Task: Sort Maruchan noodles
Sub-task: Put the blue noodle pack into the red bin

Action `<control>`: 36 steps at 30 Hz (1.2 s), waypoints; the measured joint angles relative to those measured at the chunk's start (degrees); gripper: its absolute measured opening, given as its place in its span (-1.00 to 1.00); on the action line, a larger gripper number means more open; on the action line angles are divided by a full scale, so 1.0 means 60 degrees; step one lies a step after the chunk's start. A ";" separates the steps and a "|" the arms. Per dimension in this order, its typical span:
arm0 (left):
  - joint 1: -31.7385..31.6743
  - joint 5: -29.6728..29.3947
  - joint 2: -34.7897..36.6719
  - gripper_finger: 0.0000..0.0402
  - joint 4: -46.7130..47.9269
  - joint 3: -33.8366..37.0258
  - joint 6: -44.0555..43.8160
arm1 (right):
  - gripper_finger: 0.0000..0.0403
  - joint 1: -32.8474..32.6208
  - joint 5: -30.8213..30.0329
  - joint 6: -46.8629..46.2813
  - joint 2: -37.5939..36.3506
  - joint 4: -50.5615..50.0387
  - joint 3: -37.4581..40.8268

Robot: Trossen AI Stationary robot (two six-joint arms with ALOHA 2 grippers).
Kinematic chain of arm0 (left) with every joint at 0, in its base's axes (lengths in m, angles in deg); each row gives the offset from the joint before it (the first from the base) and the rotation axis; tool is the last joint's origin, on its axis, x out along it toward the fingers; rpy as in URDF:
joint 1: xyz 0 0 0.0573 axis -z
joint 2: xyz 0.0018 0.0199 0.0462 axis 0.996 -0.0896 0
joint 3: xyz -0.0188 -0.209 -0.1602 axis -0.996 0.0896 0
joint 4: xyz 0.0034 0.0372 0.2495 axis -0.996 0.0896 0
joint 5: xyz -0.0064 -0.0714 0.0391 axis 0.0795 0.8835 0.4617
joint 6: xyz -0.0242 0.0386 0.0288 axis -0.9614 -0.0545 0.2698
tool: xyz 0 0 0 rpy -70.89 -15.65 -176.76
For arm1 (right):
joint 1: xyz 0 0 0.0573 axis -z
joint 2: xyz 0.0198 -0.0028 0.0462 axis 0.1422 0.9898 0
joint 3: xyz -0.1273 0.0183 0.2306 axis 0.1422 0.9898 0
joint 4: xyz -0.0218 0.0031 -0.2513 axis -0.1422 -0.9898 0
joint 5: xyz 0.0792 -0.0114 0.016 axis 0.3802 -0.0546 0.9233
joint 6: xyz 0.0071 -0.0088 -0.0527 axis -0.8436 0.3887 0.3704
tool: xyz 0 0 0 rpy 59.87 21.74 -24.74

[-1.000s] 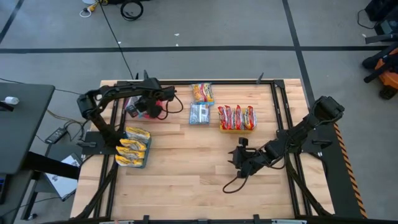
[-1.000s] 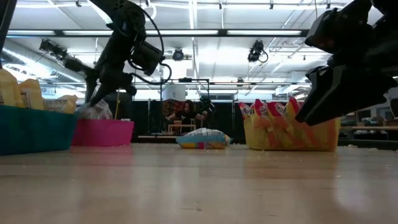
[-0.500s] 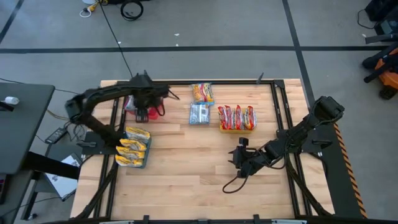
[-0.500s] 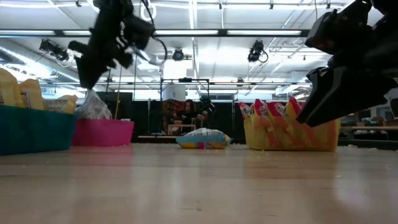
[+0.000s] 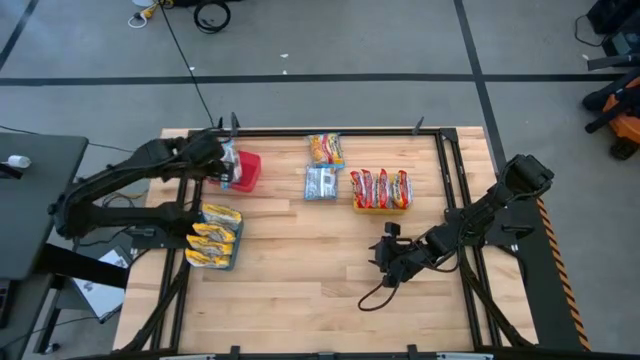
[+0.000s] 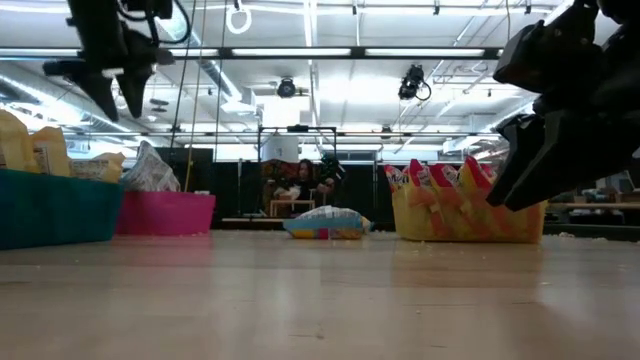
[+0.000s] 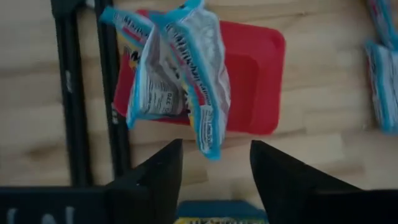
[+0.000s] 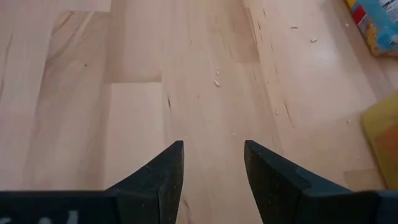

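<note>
Now that the left gripper (image 7: 211,168) has let go, its jaws stand apart with nothing between them, and the silver-blue packet (image 7: 174,74) it carried a second ago lies ahead of them, propped at a slant over the near edge of the red bin (image 7: 255,74). Half a second back that arm hung lower, right over the bin; now it has drawn up and away toward the bench's left rail (image 7: 74,93), so this drop looks finished, though the packet leans rather than lying flat and may want a nudge.

Below those jaws sits the blue bin (image 5: 216,238) full of yellow-orange packets (image 5: 216,232). Toward the middle of the bench (image 5: 300,270) two loose packets remain: an orange one (image 5: 325,149) and a silver-blue one (image 5: 320,183) just beside it, apparently touching. These seem to be what is left to sort. Next along, the yellow bin (image 5: 381,206) holds a row of red packets (image 5: 380,187) standing on edge.

Over at the right, the right gripper (image 8: 211,165) has not moved, its jaws parted and empty above bare wood. Open boards lie ahead of it, with the yellow bin's corner off to one side. Between both arms the bench's front half is free, giving either a plain path to the loose pair; the rails along each side are the only hard edges to mind.
</note>
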 joint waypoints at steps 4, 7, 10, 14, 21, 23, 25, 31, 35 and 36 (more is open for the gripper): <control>-0.0015 0.0004 0.0181 0.10 -0.1491 0.1138 -0.0760 | -0.14 -0.0006 0.0019 -0.0331 0.0000 0.0000 0.0000; -0.0004 0.0075 0.0034 0.21 -0.2727 0.1965 -0.0956 | -0.14 -0.0010 0.0040 -0.0558 0.0000 0.0011 0.0000; -0.0069 -0.0191 -0.0184 0.28 -0.3179 0.2455 -0.0957 | -0.14 -0.0127 0.0127 -0.0789 0.0000 0.0011 0.0000; -0.0238 -0.0896 -0.0353 0.31 -0.2794 0.2647 -0.0884 | -0.14 -0.0433 0.0162 -0.0857 0.0000 0.0055 0.0000; -0.0775 -0.1357 -0.0353 0.31 -0.3229 0.2657 0.0037 | -0.14 -0.0669 -0.0163 -0.0855 0.0000 0.0214 0.0000; -0.1053 -0.1115 -0.0354 0.31 -0.3411 0.2827 0.0240 | -0.14 -0.0666 -0.0277 -0.0851 0.0000 0.0274 0.0000; -0.1396 -0.0983 -0.0371 0.31 -0.3367 0.3046 0.0315 | -0.14 -0.0669 -0.0301 -0.0844 0.0000 0.0317 0.0000; -0.1760 -0.0768 -0.0362 0.31 -0.4886 0.3507 0.1388 | -0.14 -0.0669 -0.0297 -0.0855 0.0000 0.0306 0.0000; -0.1759 -0.0222 -0.0360 0.31 -0.5894 0.3569 0.1559 | -0.14 -0.0669 -0.0297 -0.0855 0.0000 0.0305 0.0000; -0.1759 -0.0205 -0.0360 0.31 -0.5952 0.3569 0.1509 | -0.14 -0.0669 -0.0297 -0.0852 0.0000 0.0304 0.0000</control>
